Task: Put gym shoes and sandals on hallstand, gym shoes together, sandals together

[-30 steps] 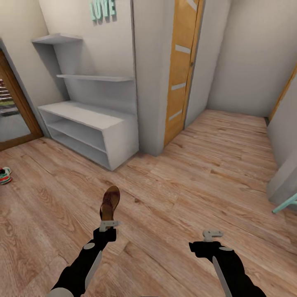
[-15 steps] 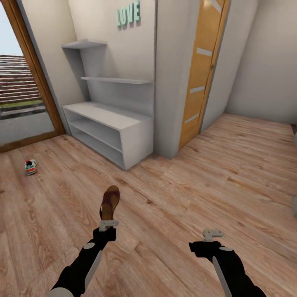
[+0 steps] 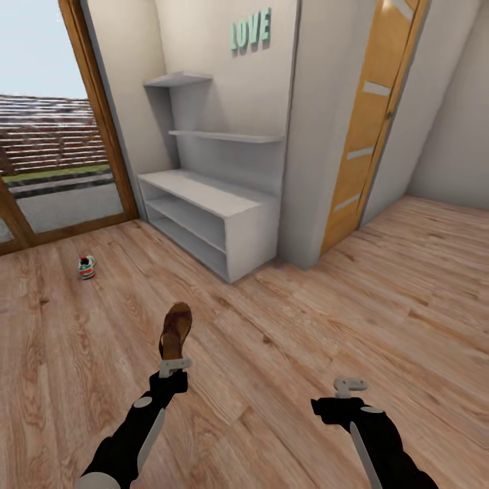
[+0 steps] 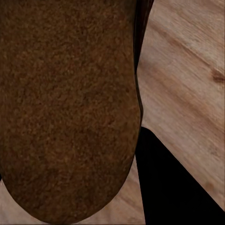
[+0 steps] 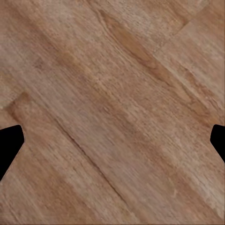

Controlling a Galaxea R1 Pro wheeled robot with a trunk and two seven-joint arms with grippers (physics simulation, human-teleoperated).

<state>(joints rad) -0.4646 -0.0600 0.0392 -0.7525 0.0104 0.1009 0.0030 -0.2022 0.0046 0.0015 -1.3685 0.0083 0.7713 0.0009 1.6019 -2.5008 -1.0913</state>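
Note:
A dark brown sandal [image 3: 175, 331] stands out ahead of my left gripper [image 3: 174, 367], which is shut on its heel end. In the left wrist view the sandal's brown sole [image 4: 65, 103] is pressed close to the camera. One gym shoe [image 3: 86, 267], white with green and red, lies on the corridor floor [image 3: 285, 326] at the left near the glass door. The grey hallstand [image 3: 210, 217] stands against the wall ahead, its top and shelves bare. My right gripper [image 3: 350, 387] hangs over bare planks [image 5: 112, 112], open, with its dark fingertips [image 5: 9, 143] wide apart.
A glass door with a wooden frame [image 3: 102, 129] is at the left. An orange wooden door [image 3: 370, 129] stands right of the hallstand, past a wall corner [image 3: 305, 170]. Green LOVE letters [image 3: 250, 30] hang on the wall.
The view has swung left: hallstand and orange door shifted right in the picture, and the gym shoe and glass door came further in. Both arms hold their pose, sandal still gripped.

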